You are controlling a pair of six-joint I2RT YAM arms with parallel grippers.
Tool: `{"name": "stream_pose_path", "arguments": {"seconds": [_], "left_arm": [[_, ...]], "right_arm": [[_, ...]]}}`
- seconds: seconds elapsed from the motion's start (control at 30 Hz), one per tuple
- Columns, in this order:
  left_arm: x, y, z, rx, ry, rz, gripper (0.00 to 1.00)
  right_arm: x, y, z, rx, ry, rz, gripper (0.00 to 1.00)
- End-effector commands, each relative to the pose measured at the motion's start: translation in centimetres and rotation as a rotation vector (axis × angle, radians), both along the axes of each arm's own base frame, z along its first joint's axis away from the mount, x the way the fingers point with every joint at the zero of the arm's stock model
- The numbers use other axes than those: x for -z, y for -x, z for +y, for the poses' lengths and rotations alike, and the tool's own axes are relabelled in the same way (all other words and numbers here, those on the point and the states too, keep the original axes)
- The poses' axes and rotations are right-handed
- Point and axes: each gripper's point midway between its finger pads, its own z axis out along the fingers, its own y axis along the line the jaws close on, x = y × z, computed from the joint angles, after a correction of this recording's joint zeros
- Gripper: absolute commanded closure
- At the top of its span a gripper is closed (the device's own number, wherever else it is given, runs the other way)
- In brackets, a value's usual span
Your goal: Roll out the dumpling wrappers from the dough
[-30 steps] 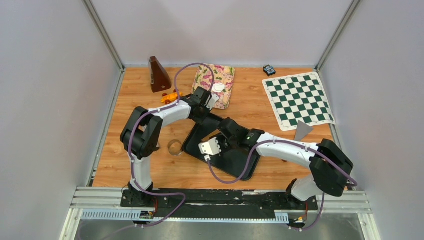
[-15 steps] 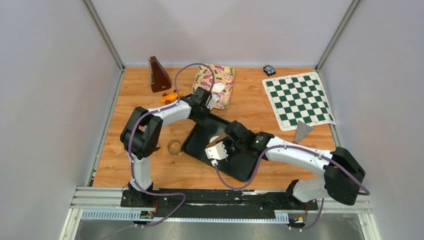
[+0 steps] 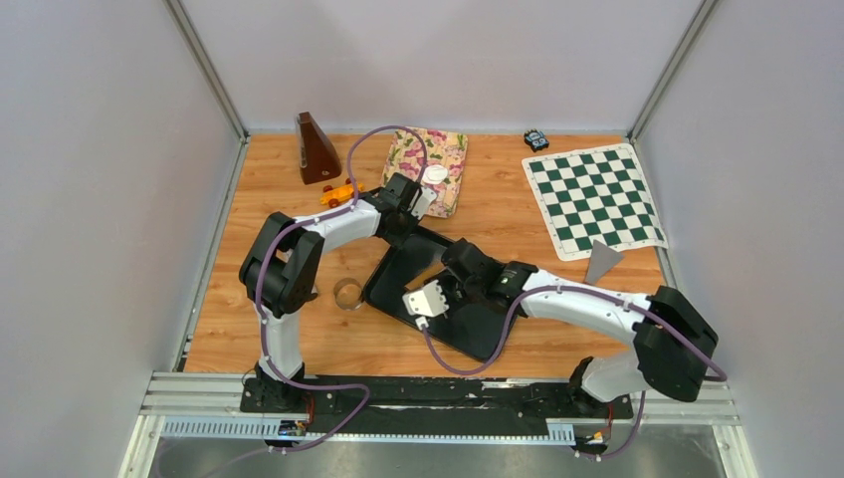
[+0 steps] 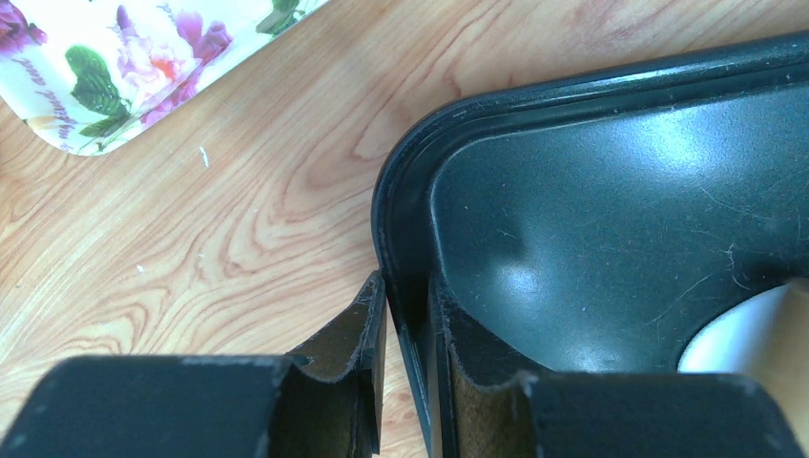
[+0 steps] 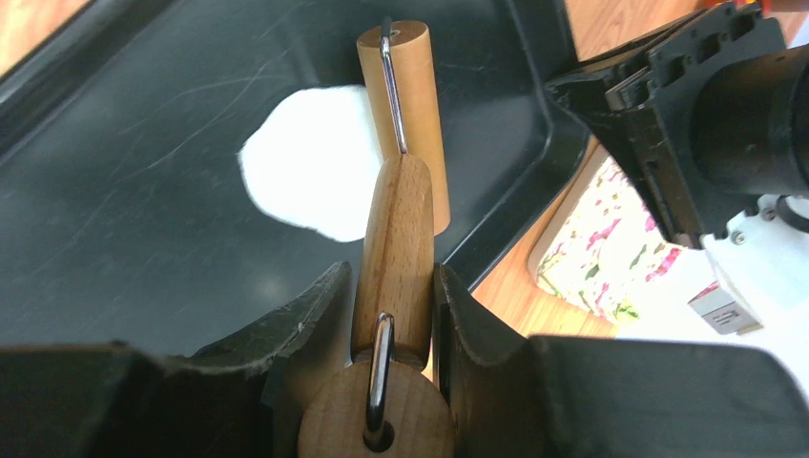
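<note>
Wood table, black tray (image 3: 390, 282) at its middle. Dough (image 5: 305, 162) lies flat on the tray floor near a corner, roller (image 5: 405, 105) over one edge; wide bare floor on its other side, rim close beyond. Right gripper (image 5: 391, 275) clamps the roller's handle. Left gripper (image 4: 405, 286) pinches the tray rim; floral tray (image 4: 95, 76) near, apart.

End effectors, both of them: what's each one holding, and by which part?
The right end effector grips the wooden roller by its handle. The left end effector pinches the black tray by its rim, near a corner.
</note>
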Motion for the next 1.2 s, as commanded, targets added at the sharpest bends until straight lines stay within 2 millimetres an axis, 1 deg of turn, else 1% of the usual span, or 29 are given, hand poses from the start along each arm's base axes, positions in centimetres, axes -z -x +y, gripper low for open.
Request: {"name": "stream_pose_path", "arguments": {"seconds": [0.0, 0.1, 0.17, 0.27, 0.4, 0.5, 0.6, 0.7, 0.77, 0.83, 1.0, 1.17], "left_arm": [[-2.8, -0.5, -0.1, 0.033, 0.005, -0.067, 1.0], [-2.7, -0.5, 0.0, 0.032, 0.001, -0.066, 1.0], [-2.7, -0.6, 0.0, 0.031, -0.001, -0.068, 1.0], [-2.9, -0.6, 0.1, 0.03, -0.002, -0.072, 1.0], [-2.8, -0.5, 0.1, 0.032, 0.0, -0.07, 1.0], [-2.8, -0.5, 0.0, 0.032, 0.003, -0.071, 1.0], [-2.8, -0.5, 0.0, 0.031, 0.003, -0.07, 1.0], [-2.8, -0.5, 0.1, 0.031, 0.001, -0.072, 1.0], [-2.9, -0.5, 0.1, 0.029, 0.004, -0.074, 1.0], [-2.8, -0.5, 0.0, 0.029, 0.003, -0.071, 1.0], [-2.7, -0.6, 0.1, 0.03, -0.005, -0.072, 1.0], [-2.9, -0.7, 0.2, 0.028, -0.006, -0.076, 1.0]], "right_arm": [[3.7, 5.9, -5.7, -0.037, 0.216, 0.224, 1.0], [4.5, 6.8, -7.3, -0.026, 0.276, 0.262, 1.0], [5.1, 7.0, -7.6, -0.021, 0.298, 0.275, 1.0], [5.5, 6.9, -7.2, -0.019, 0.31, 0.281, 1.0], [6.4, 6.9, -6.5, -0.03, 0.35, 0.289, 1.0], [7.3, 6.3, -5.6, -0.03, 0.364, 0.28, 1.0], [7.4, 6.0, -5.4, -0.032, 0.374, 0.27, 1.0], [6.9, 7.0, -6.0, -0.053, 0.378, 0.292, 1.0], [6.7, 8.3, -7.1, -0.061, 0.404, 0.331, 1.0], [6.6, 9.1, -7.9, -0.06, 0.423, 0.356, 1.0], [6.8, 10.5, -9.6, -0.047, 0.456, 0.398, 1.0], [7.2, 11.5, -10.6, -0.042, 0.493, 0.434, 1.0]]}}
